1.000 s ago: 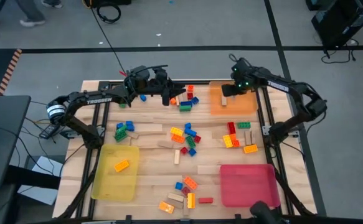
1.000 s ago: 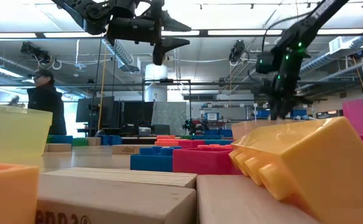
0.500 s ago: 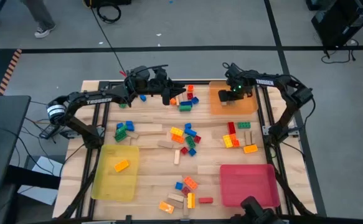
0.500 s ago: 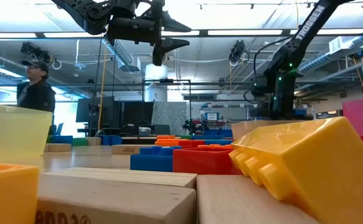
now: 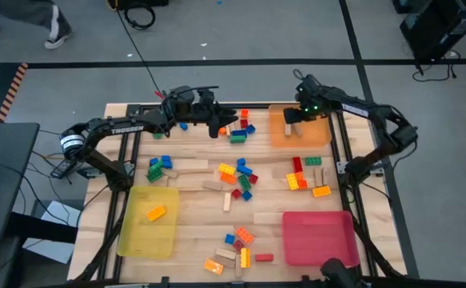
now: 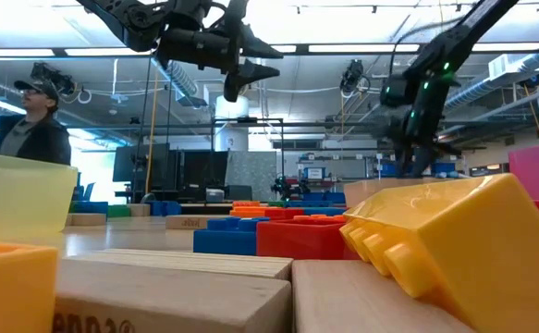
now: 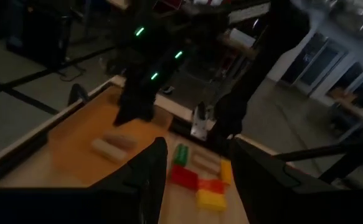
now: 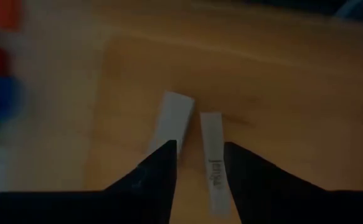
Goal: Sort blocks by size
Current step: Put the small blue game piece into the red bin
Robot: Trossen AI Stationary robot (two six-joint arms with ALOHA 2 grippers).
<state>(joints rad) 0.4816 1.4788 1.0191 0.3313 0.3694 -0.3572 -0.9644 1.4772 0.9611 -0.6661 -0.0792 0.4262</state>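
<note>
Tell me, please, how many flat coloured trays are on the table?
3: a yellow tray at the near left, a red tray at the near right, and an orange tray at the far right, under the right gripper.

Blocks lie between yellow tray and red tray — scattered blocks crowd the centre.
</note>
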